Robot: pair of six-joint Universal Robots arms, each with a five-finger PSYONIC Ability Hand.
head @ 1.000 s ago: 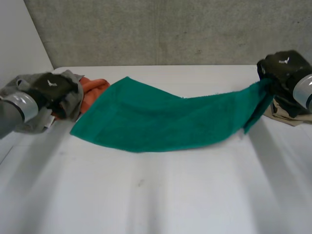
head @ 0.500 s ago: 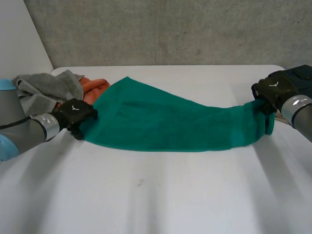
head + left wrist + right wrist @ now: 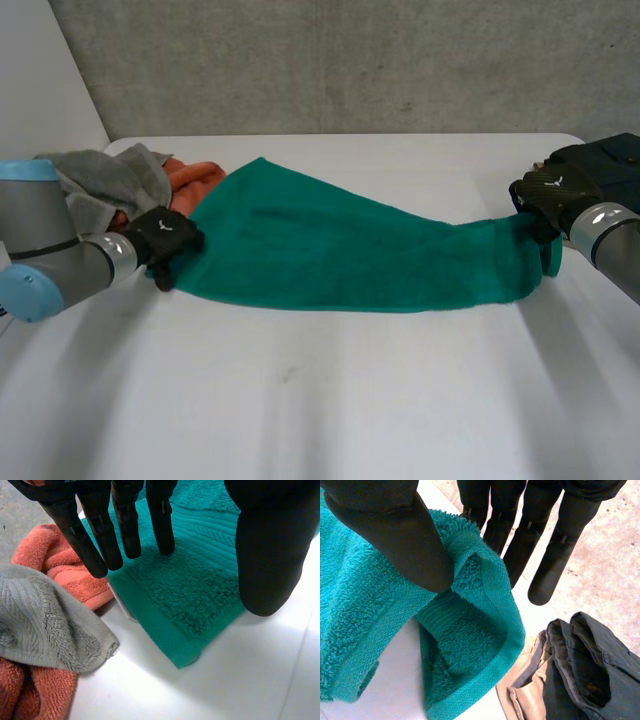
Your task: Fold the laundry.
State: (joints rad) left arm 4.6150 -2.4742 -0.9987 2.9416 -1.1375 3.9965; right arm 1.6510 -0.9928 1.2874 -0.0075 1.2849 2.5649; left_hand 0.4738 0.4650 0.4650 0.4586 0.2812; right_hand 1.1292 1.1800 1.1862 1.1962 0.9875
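Observation:
A green towel [image 3: 340, 255] lies stretched across the white table [image 3: 320, 400] from left to right. My left hand [image 3: 162, 240] is at its near left corner. In the left wrist view this hand [image 3: 125, 525] hovers open, fingers straight over the towel's corner [image 3: 190, 590] and thumb apart from them. My right hand [image 3: 548, 195] holds the towel's right end just above the table. In the right wrist view its thumb [image 3: 405, 535] presses the bunched towel edge [image 3: 470, 645] against the straight fingers behind it.
A grey towel [image 3: 105, 180] and an orange towel [image 3: 195, 180] are piled at the back left, close to my left hand. Dark and beige folded clothes [image 3: 585, 675] lie at the far right beside my right hand. A concrete wall [image 3: 350, 60] bounds the table's back.
My left hand came off the grey pile and moved to the green towel's left corner. My right hand came almost straight down with the towel's right end.

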